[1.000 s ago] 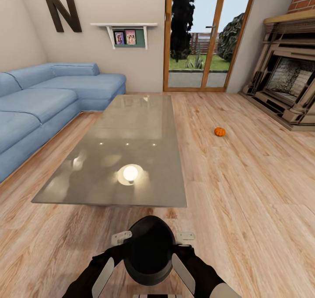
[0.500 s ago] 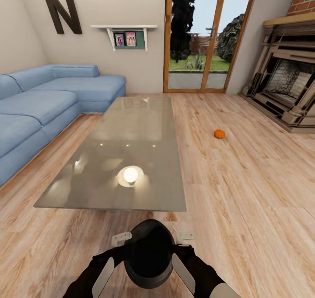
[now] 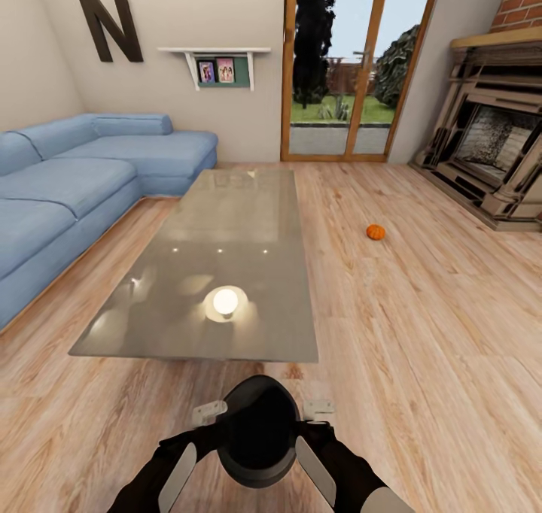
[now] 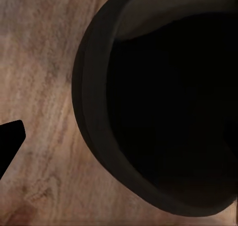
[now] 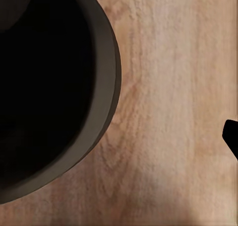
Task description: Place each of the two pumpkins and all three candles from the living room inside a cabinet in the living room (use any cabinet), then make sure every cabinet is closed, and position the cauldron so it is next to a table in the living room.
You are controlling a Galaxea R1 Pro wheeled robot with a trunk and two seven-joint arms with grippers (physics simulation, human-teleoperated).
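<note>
Cauldron held between both tools — table still in place.

A round black cauldron with a wide, dark mouth sits upright over the wood floor, held between both arms just in front of the near short edge of the table. The table is low and rectangular, with a reflective grey glass top. A small orange pumpkin lies on the floor, well right of the table's long right edge.
</note>
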